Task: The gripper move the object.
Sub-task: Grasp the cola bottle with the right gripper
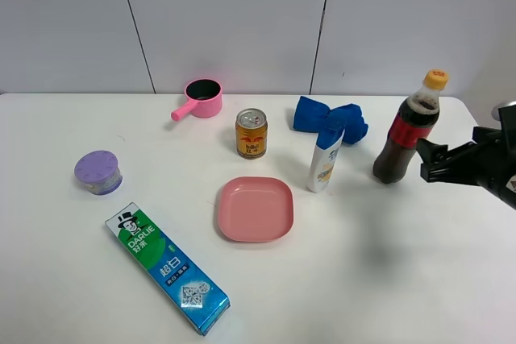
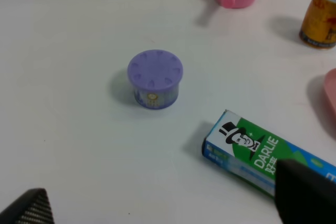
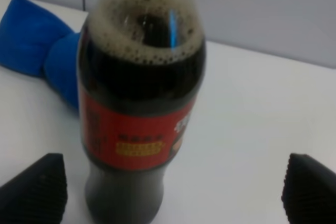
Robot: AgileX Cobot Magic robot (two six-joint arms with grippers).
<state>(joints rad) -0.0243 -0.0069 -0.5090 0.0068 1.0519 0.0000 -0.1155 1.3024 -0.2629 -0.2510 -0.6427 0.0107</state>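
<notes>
worktop (image 1: pixel 363 279): white and flat, with all items spread across it.
cola bottle (image 1: pixel 407 130): stood upright near the right edge, toward the far right corner. Dark drink, red label, yellow cap. Tallest thing on the worktop.
bottle vs gripper: the right gripper (image 1: pixel 422 160) sat just beside the bottle on its right-edge side, level with the lower body. The high view showed a fingertip overlapping the bottle's edge in the picture, but no contact. In the right wrist view the bottle (image 3: pixel 139 119) stood ahead of the fingers (image 3: pixel 37 190), within their spread and closer to one of them.
right gripper state: jaws spread wide, wider than the bottle, holding nothing.
toothpaste box (image 1: pixel 168 270): lay flat and diagonal near the front left corner.
pink plate (image 1: pixel 255 209): mid-worktop, empty.
blue cloth (image 1: pixel 326 118): bunched up toward the far edge, on the left-edge side of the bottle.
squeeze bottle (image 1: pixel 326 159): white-blue, upright, between plate and cola bottle and apart from both.
pink pot (image 1: pixel 201 98): near the far edge, handle pointing toward the left edge.
drink can (image 1: pixel 251 133): gold-red, upright, on the far side of the plate.
purple tub (image 1: pixel 98 172): near the left edge, lid on.
left gripper (image 2: pixel 168 203): only the fingertips (image 2: pixel 304 192) showed in the left wrist view. Set well apart, gripping nothing, above the worktop by the toothpaste box (image 2: pixel 262 156) and the tub (image 2: pixel 155 80).
</notes>
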